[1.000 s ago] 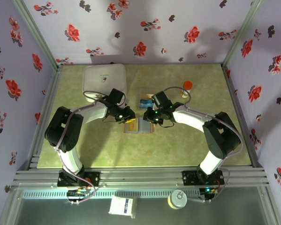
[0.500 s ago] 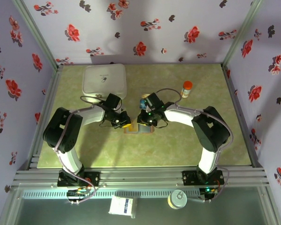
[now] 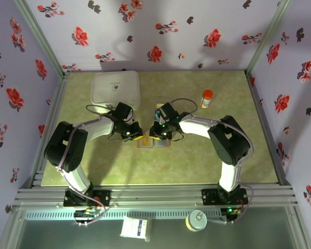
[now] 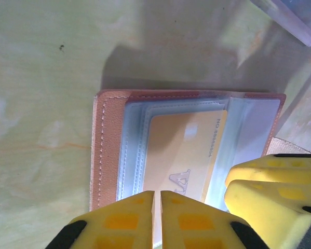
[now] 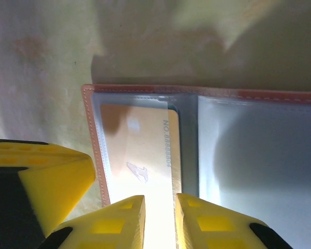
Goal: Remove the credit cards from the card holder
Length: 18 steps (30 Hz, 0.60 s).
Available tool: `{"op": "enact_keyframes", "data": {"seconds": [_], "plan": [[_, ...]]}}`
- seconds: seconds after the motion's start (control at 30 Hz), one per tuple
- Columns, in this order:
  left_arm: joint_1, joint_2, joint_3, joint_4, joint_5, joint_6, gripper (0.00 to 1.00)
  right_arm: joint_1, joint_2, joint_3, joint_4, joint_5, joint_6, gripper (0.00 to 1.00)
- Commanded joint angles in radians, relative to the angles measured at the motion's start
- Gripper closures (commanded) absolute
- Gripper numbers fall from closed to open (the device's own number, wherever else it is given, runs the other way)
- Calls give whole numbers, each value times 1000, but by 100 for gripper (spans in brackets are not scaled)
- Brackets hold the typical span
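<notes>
The card holder (image 3: 155,143) lies open on the green table, tan leather edge (image 4: 106,150) outside and grey-blue clear pockets (image 5: 248,155) inside. A yellow-orange credit card (image 4: 181,150) (image 5: 139,145) sits in its left pocket. My left gripper (image 3: 136,136) (image 4: 157,199) is over the holder's left part, its jaws together except for a thin slit. My right gripper (image 3: 156,133) (image 5: 159,205) hovers just over the near end of that card. Its jaws are a small gap apart, and nothing is pinched between them. The two grippers stand side by side, almost touching.
A white rounded box (image 3: 115,88) stands at the back left. An orange-capped bottle (image 3: 207,98) is at the back right. Just behind the holder is a clear tray (image 4: 295,15) with something blue in it (image 3: 158,109).
Both grippers have come down a little over the card holder. The right one has shifted left, and its elbow has swung inward.
</notes>
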Motion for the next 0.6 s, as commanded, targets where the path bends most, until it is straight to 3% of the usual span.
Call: {"op": "enact_keyframes", "data": {"seconds": [0.0,0.57], "plan": [[7,20,10,-20,5,25,90,9,23,23,21,-22,-11,76],[9,59,-14,-23,-11,40,99,10,67,49,-10,-9,-29,79]]}}
